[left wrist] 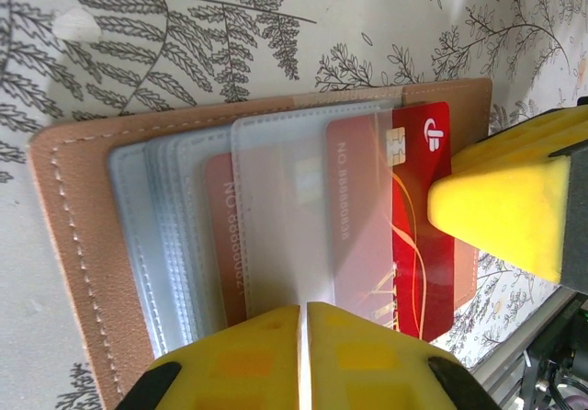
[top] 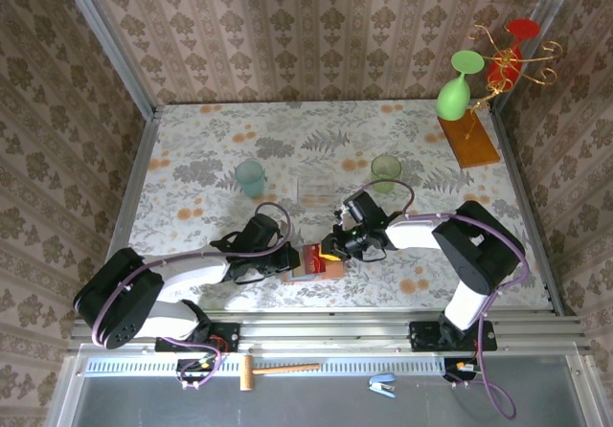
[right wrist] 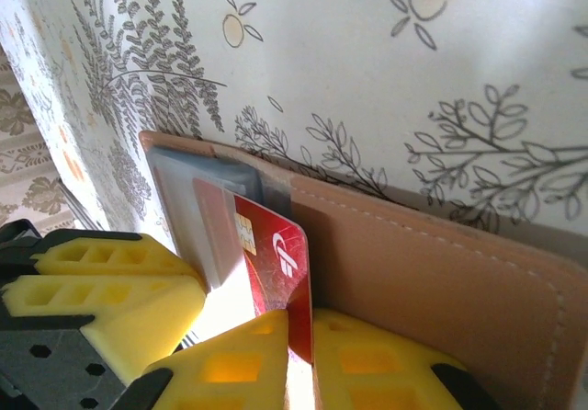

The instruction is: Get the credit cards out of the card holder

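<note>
Since the card holder (left wrist: 73,244) lies open on the floral table (top: 287,140) right by the near edge, between the two arms, it's easy to see inside. The right gripper (right wrist: 301,359) is slightly open around a red credit card (left wrist: 423,199) that's sticking partway out of a clear sleeve (left wrist: 276,208). The left gripper (left wrist: 303,355) is squeezed together on that sleeve's edge, and another reddish card (left wrist: 225,226) sits tucked deeper in.
</note>
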